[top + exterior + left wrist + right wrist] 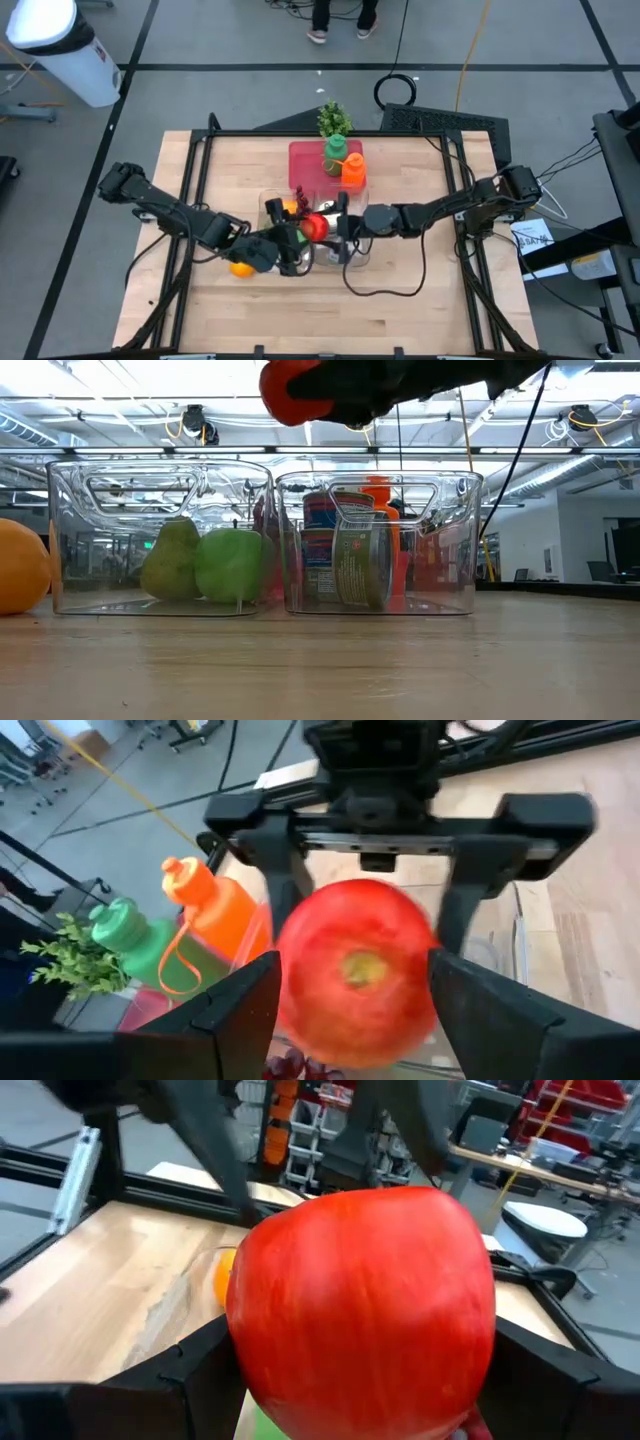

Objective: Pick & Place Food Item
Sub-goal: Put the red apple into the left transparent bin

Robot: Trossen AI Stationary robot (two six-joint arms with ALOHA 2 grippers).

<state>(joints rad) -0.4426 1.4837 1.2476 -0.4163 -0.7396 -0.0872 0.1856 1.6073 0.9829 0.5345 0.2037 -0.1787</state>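
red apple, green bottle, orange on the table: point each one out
red apple (358, 975), left wrist view, front face by its stem dimple
green bottle (140, 940), left wrist view, shoulder
orange (20, 568), low view, visible side

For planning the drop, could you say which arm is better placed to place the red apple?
Right, probably: the right gripper clasps the red apple above the clear bins; the left gripper is open.

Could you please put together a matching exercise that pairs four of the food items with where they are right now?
Items:
1. red apple
2. orange
3. pear
4. cans

Places:
A. in the clear bin with the green apple
B. on the table, outside the bins
C. in the right gripper, above the bins
D. in the second bin

Pairs: 1-C, 2-B, 3-A, 4-D
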